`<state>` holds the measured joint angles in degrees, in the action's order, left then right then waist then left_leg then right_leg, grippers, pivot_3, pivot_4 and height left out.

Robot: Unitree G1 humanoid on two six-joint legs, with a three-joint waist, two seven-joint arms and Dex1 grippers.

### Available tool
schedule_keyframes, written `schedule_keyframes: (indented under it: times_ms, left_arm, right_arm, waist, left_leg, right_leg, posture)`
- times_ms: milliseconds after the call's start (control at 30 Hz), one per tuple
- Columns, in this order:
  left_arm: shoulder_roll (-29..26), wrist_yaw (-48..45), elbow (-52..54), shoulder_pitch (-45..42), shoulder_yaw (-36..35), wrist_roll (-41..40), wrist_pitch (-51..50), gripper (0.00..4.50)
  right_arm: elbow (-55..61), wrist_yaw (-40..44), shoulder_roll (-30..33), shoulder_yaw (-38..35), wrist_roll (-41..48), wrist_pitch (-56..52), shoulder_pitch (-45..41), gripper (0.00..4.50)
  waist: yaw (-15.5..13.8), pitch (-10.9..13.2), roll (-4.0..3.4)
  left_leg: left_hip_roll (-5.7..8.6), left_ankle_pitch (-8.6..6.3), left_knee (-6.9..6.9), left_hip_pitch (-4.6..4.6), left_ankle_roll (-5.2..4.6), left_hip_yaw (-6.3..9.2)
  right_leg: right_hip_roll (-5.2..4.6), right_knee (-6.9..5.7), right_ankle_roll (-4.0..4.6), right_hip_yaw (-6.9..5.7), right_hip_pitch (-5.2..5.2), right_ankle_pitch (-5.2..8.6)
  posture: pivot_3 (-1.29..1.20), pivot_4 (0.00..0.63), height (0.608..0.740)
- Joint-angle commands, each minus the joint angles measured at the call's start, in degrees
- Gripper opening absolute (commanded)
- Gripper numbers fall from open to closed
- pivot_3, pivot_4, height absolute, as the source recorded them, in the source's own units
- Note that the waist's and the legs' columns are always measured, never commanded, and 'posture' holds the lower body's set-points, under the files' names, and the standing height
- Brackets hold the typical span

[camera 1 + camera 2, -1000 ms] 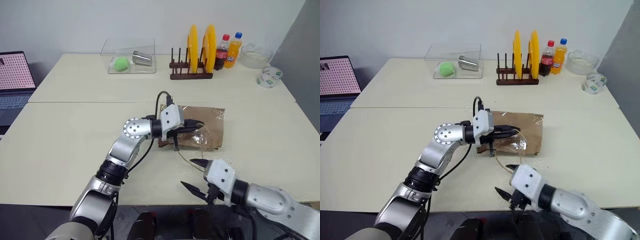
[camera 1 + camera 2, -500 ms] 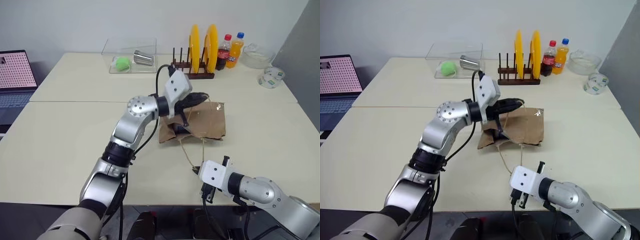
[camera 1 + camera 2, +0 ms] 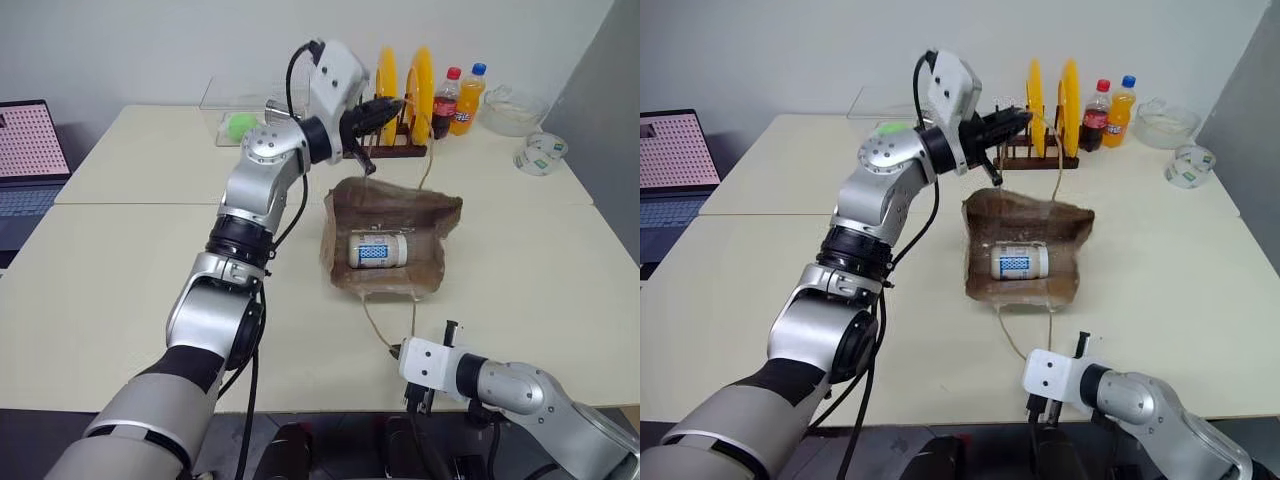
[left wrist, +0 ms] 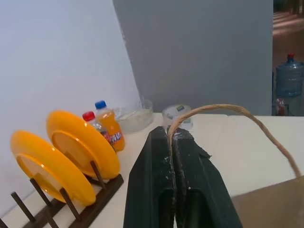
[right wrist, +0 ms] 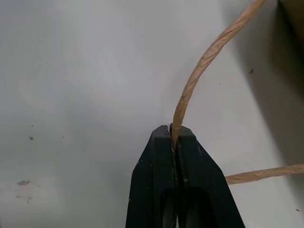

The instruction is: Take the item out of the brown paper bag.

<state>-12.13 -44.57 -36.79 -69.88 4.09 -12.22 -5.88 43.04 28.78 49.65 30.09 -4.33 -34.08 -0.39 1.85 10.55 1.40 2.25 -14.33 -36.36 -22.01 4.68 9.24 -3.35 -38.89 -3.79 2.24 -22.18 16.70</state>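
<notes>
Paper-cord handles of the brown paper bag are pinched by both pincers (left, right).

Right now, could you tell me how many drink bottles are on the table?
2. A red-capped cola bottle and an orange soda bottle with a blue cap stand side by side at the table's far edge, just right of the plate rack.
</notes>
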Motion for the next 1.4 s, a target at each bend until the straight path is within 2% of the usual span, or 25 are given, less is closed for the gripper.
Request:
schedule_keyframes:
  times_ms: [33, 100, 200, 333, 400, 467, 633, 700, 767, 900, 1100, 1267, 1367, 1400]
  left_arm:
    - [0.5, -1.6, 0.7, -2.0, -1.6, -1.0, 1.5, 0.00]
    - [0.6, -3.3, 2.0, -1.4, -1.8, -2.1, 0.9, 0.00]
    - [0.4, -6.8, 5.2, 0.0, -1.8, -4.2, -1.0, 0.00]
    - [-0.2, -10.6, 10.4, 2.7, -1.5, -6.8, -4.6, 0.00]
    - [-0.5, -11.6, 12.6, 3.9, -1.3, -7.6, -6.3, 0.00]
    - [-0.3, -11.8, 14.9, 4.8, -1.6, -8.7, -8.4, 0.00]
    - [-0.2, -12.7, 19.6, 7.2, -0.9, -10.5, -11.9, 0.00]
    - [-0.3, -13.4, 21.3, 8.2, -0.5, -11.0, -13.2, 0.00]
    - [-0.3, -13.4, 22.3, 8.8, -0.3, -11.1, -13.8, 0.00]
    - [-0.2, -13.1, 23.6, 9.4, -0.4, -11.5, -14.8, 0.00]
    - [-0.4, -13.2, 24.7, 10.2, -0.4, -11.4, -15.4, 0.00]
    - [-0.3, -12.9, 25.3, 10.4, -0.5, -11.4, -15.6, 0.00]
    - [-0.2, -13.0, 25.0, 10.2, -0.7, -11.2, -15.1, 0.00]
    - [-0.2, -13.0, 24.9, 10.1, -0.8, -11.2, -14.9, 0.00]
  right_arm:
    - [-1.0, 0.8, -2.1, -0.8, -1.0, 0.4, 1.0, 0.02]
    - [-0.9, -0.8, -4.6, -3.5, -1.0, 0.5, 0.9, 0.02]
    - [0.2, -2.1, -8.4, -8.0, 0.0, -0.6, 1.2, 0.64]
    - [4.5, -1.0, -11.7, -13.7, 3.6, -3.6, 3.1, 2.00]
    - [7.9, 0.5, -13.1, -17.1, 7.5, -6.3, 4.2, 2.78]
    - [11.8, 2.4, -13.2, -21.0, 11.1, -8.7, 5.1, 3.38]
    - [16.8, 3.8, -16.0, -31.1, 23.6, -14.7, 4.3, 3.38]
    - [17.0, 3.6, -15.6, -35.2, 32.8, -16.9, 4.3, 3.38]
    - [17.0, 3.4, -12.7, -37.8, 41.5, -17.6, 5.7, 3.38]
    - [17.0, 1.7, -5.1, -40.4, 50.4, -13.8, 8.6, 3.38]
    - [17.0, -4.4, -1.6, -47.4, 66.5, -10.0, 5.0, 3.38]
    - [8.5, -11.7, -2.0, -31.2, 52.2, -15.2, -13.6, 3.38]
    - [1.7, -11.0, -1.8, -18.2, 39.4, -15.4, -22.9, 3.97]
    - [-0.4, -10.4, -1.9, -14.9, 36.0, -15.1, -25.3, 4.34]
  waist:
    - [0.1, 0.0, 0.00]
    - [0.1, 0.0, 0.00]
    - [0.1, 0.0, 0.00]
    - [0.0, 0.0, 0.00]
    - [0.0, 0.0, 0.00]
    - [0.0, 0.0, -0.01]
    - [0.0, 0.0, -0.01]
    - [0.0, 0.0, -0.01]
    - [0.0, 0.0, -0.01]
    - [0.0, 0.0, -0.02]
    - [0.1, 0.0, -0.01]
    - [0.5, 0.0, -0.02]
    - [0.4, 0.0, -0.02]
    - [0.3, 0.0, -0.02]
  left_leg:
    - [0.00, 0.00, 0.00, 0.00, 0.00, 0.00]
    - [0.00, 0.00, 0.00, 0.00, 0.00, -0.01]
    - [0.01, 0.01, -0.01, -0.02, 0.01, -0.01]
    - [0.01, 0.02, -0.01, -0.02, 0.04, 0.01]
    - [0.01, 0.02, 0.00, -0.02, 0.03, 0.02]
    - [0.01, 0.00, 0.00, -0.02, 0.00, 0.01]
    - [0.00, -0.06, -0.01, 0.03, -0.11, 0.01]
    - [0.00, -0.06, -0.02, 0.04, -0.12, 0.01]
    - [0.00, -0.06, -0.02, 0.04, -0.12, 0.01]
    - [0.01, -0.07, -0.04, 0.01, -0.14, 0.00]
    - [0.00, -0.08, -0.08, 0.06, -0.15, -0.05]
    - [-0.01, -0.08, -0.24, 0.05, -0.16, -0.06]
    - [-0.01, -0.08, -0.27, 0.03, -0.16, -0.04]
    - [-0.01, -0.08, -0.29, 0.00, -0.16, -0.04]
  right_leg:
    - [0.00, 0.00, 0.00, 0.00, -0.01, 0.00]
    - [0.01, -0.02, 0.02, 0.01, -0.02, -0.01]
    - [0.00, -0.04, 0.02, 0.03, -0.03, -0.01]
    - [0.00, -0.05, 0.03, 0.03, -0.04, -0.02]
    - [0.00, -0.05, 0.03, 0.02, -0.04, -0.02]
    - [0.00, -0.05, 0.03, 0.02, -0.04, -0.02]
    - [0.01, -0.06, 0.03, 0.02, 0.03, -0.02]
    - [0.01, -0.08, 0.04, 0.03, 0.03, -0.03]
    - [0.00, -0.09, 0.04, 0.04, 0.03, -0.03]
    - [-0.01, -0.07, 0.04, 0.02, 0.04, -0.03]
    - [0.00, -0.09, 0.00, 0.06, 0.08, -0.05]
    - [0.04, -0.07, -0.06, 0.09, 0.10, -0.08]
    - [0.05, -0.07, -0.06, 0.07, 0.09, -0.08]
    - [0.05, -0.07, -0.06, 0.09, 0.06, -0.08]
  posture:
    - [0.00, 0.150, 0.740]
    - [0.00, 0.150, 0.740]
    - [0.00, 0.150, 0.740]
    - [0.00, 0.150, 0.740]
    - [0.00, 0.150, 0.740]
    - [0.00, 0.150, 0.740]
    - [0.00, 0.150, 0.740]
    - [0.00, 0.150, 0.740]
    - [0.00, 0.150, 0.740]
    - [0.00, 0.150, 0.740]
    - [0.00, 0.150, 0.740]
    - [0.00, 0.150, 0.740]
    - [0.00, 0.150, 0.740]
    - [0.00, 0.150, 0.740]
